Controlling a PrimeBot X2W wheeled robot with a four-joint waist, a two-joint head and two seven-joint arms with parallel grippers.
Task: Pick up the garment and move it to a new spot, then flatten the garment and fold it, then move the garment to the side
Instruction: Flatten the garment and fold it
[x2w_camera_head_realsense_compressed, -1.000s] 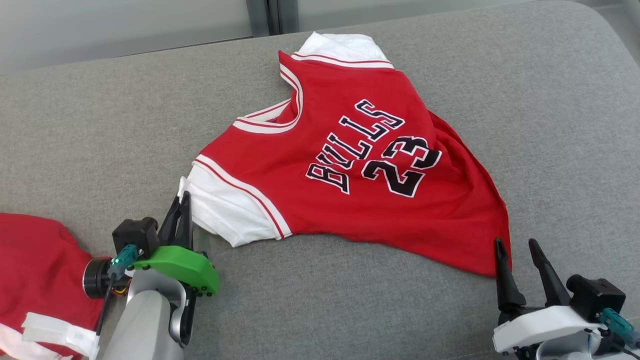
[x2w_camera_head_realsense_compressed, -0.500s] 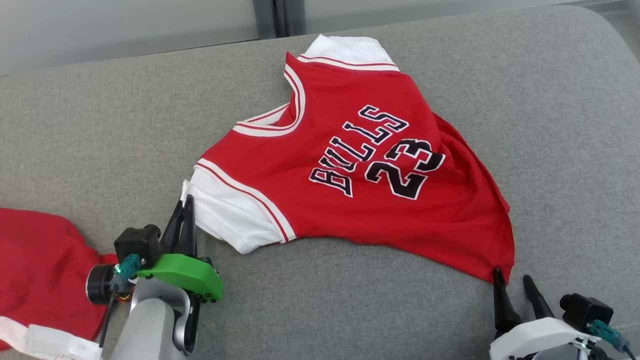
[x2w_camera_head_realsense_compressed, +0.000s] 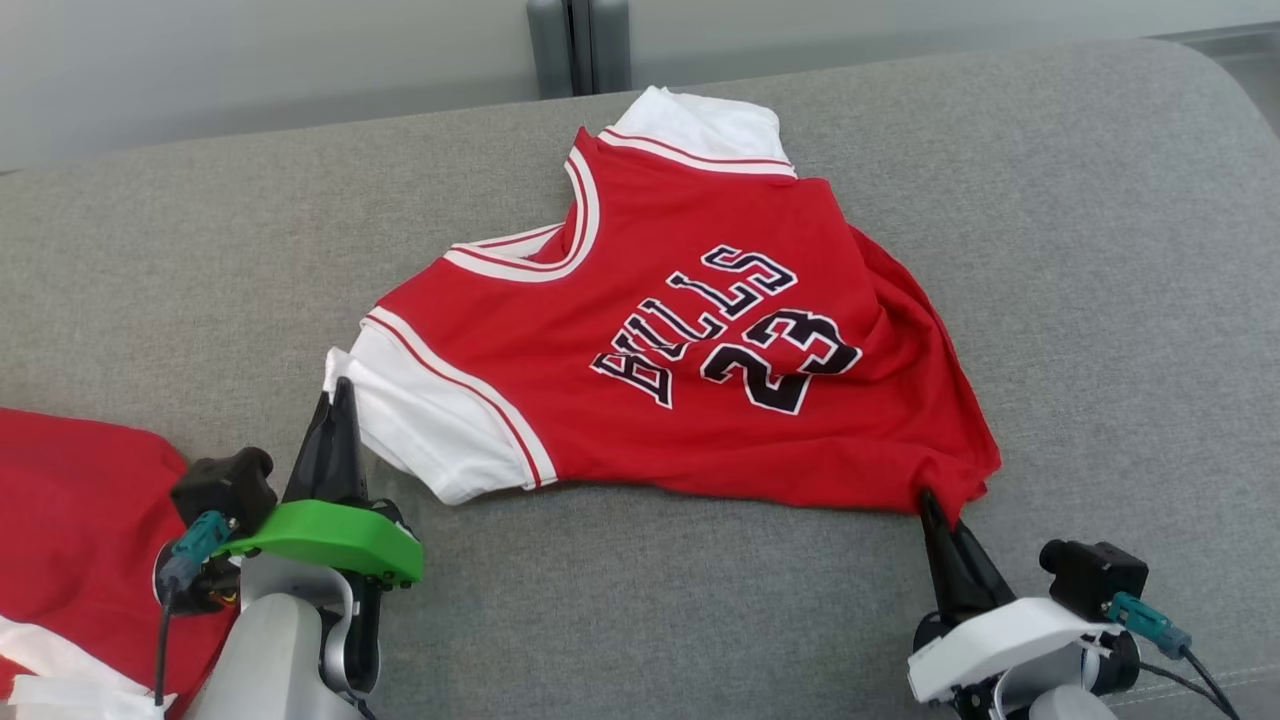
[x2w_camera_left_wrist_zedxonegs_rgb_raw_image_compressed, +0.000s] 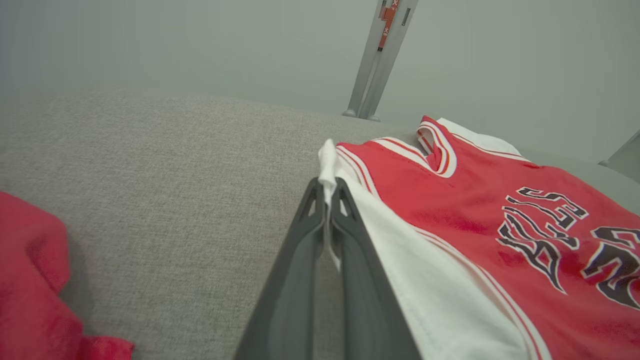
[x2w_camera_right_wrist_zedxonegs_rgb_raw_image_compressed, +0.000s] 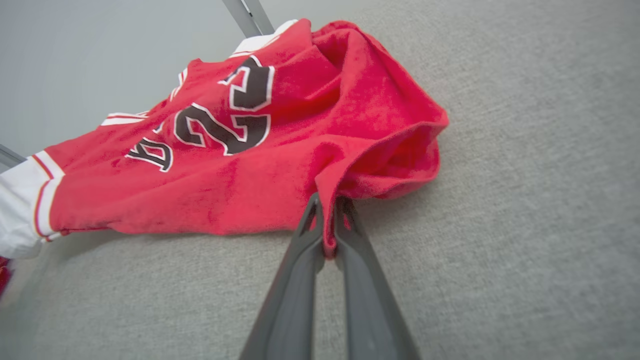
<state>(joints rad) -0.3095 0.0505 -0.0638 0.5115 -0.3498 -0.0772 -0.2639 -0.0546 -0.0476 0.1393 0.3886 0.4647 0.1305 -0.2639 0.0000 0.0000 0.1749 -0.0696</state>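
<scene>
- A grey fabric surface (x2w_camera_head_realsense_compressed: 1100, 250) is spread across the head view, and its far right corner is rounded off.
- A red jersey (x2w_camera_head_realsense_compressed: 800, 440) is laid print-up near the middle of the surface, a little towards the far edge. "BULLS" and "23" are printed on it in black with white outlines. The neck is turned towards the left edge and the hem towards the right, where the cloth is bunched into folds. One white sleeve is seen at the far side and the other at the near left side.
- A red cloth (x2w_camera_head_realsense_compressed: 70, 520) with a white band is heaped at the near left corner of the surface, apart from the jersey.
- The left gripper (x2w_camera_head_realsense_compressed: 340, 392) is placed at the near left sleeve (x2w_camera_head_realsense_compressed: 430, 430), fingers pointed towards the far edge. Its fingers are pressed together, and in the left wrist view a strip of the sleeve's white edge is pinched between their tips.
- The right gripper (x2w_camera_head_realsense_compressed: 930, 500) is placed at the near right corner of the hem (x2w_camera_head_realsense_compressed: 965, 475). Its fingers are closed as well, and in the right wrist view a fold of red cloth is clamped between them, drawn up slightly from the surface.
- A grey post (x2w_camera_head_realsense_compressed: 578, 45) is seen behind the far edge.
</scene>
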